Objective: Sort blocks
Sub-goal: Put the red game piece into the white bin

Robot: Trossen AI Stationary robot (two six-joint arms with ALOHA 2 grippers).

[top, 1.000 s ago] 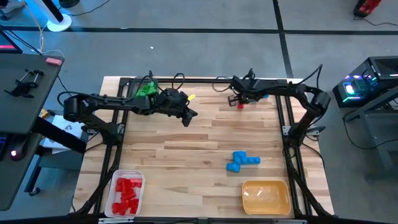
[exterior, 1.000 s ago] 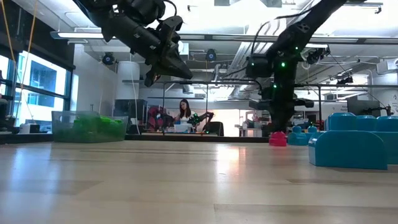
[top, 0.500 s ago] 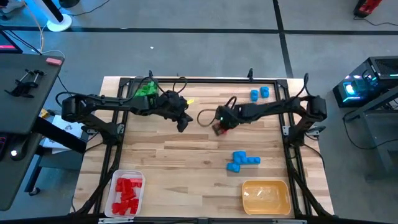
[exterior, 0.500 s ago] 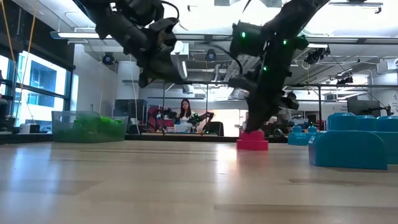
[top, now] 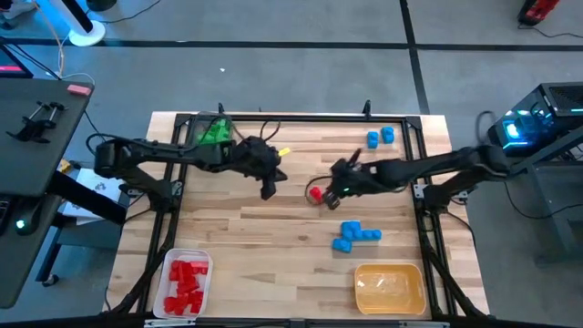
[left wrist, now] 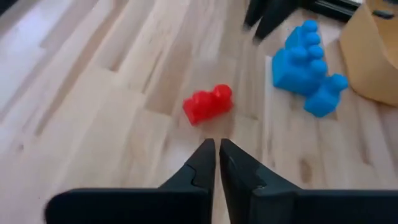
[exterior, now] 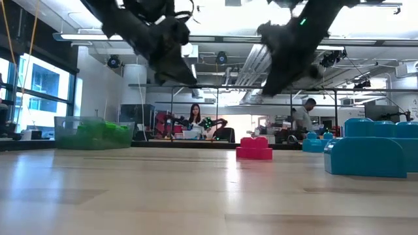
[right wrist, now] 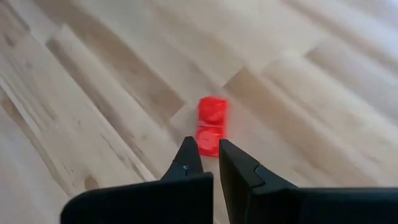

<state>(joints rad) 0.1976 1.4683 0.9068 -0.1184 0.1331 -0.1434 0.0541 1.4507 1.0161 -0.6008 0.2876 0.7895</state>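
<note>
Red block lying free near the table's centre, both my pincers above it.

My right pincer, pressed together and empty, hovers just beside the red block; my left pincer, pressed together, hangs nearby; blue blocks lie toward the near edge.

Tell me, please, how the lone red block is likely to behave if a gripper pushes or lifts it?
The red block looks like hard moulded plastic, so probably stiff and light. It lies flat on the smooth wood table, so a push would likely slide it rather than tip or roll it. Its glossy sides may be a little slippery.
</note>
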